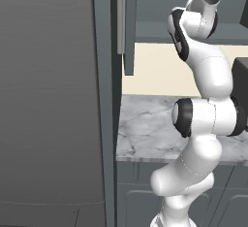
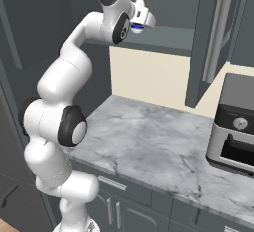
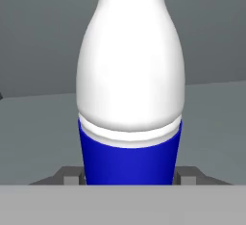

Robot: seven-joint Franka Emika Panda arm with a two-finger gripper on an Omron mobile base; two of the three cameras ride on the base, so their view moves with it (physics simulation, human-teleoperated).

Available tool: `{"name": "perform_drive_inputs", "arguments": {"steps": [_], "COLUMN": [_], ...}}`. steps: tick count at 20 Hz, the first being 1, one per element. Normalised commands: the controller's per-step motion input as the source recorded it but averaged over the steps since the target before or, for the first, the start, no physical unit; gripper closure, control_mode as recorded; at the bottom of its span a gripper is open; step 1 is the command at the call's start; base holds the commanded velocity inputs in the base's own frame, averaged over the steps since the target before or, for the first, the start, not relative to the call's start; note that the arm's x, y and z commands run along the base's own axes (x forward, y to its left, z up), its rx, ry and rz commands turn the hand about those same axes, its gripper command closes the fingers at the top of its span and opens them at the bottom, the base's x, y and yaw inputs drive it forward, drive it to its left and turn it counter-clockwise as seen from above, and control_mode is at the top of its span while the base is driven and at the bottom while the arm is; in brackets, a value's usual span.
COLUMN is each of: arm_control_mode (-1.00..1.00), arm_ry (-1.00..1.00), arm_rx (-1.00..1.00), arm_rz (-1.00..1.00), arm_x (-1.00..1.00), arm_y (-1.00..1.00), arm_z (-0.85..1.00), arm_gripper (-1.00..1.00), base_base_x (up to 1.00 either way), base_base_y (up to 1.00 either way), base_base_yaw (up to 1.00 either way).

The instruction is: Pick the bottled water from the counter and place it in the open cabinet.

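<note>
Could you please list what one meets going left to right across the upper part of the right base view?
Arm → bottle held in the jaws → open cabinet shelf → cabinet door → toaster oven, lower down.

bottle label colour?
Solid blue band on the bottled water, white body above; clearest in the hand view.
</note>
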Motion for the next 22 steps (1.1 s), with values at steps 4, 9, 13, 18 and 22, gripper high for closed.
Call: {"name": "perform_drive_inputs", "arguments": {"steps": [4, 9, 13, 18, 22], "arm_control_mode": [-1.00, -1.00, -1.00, -1.00, -1.00], "arm_ry": [0.04, 0.08, 0.05, 0.00, 0.00], "arm_rx": [-0.03, -0.03, -0.02, -0.01, 0.00], "arm_rz": [0.00, 0.00, 0.00, 0.00, 0.00], "arm_x": [0.00, 0.00, 0.00, 0.06, 0.08], "arm_y": [0.00, 0.00, 0.00, 0.00, 0.00], "arm_z": [-0.16, -0.19, -0.05, 0.00, -0.01], "arm_gripper": [1.00, 1.00, 1.00, 1.00, 1.00], "base_base_x": [0.00, 0.00, 0.00, 0.00, 0.00], "base_base_y": [0.00, 0.00, 0.00, 0.00, 0.00], "base_base_yaw": [0.00, 0.00, 0.00, 0.00, 0.00]}}
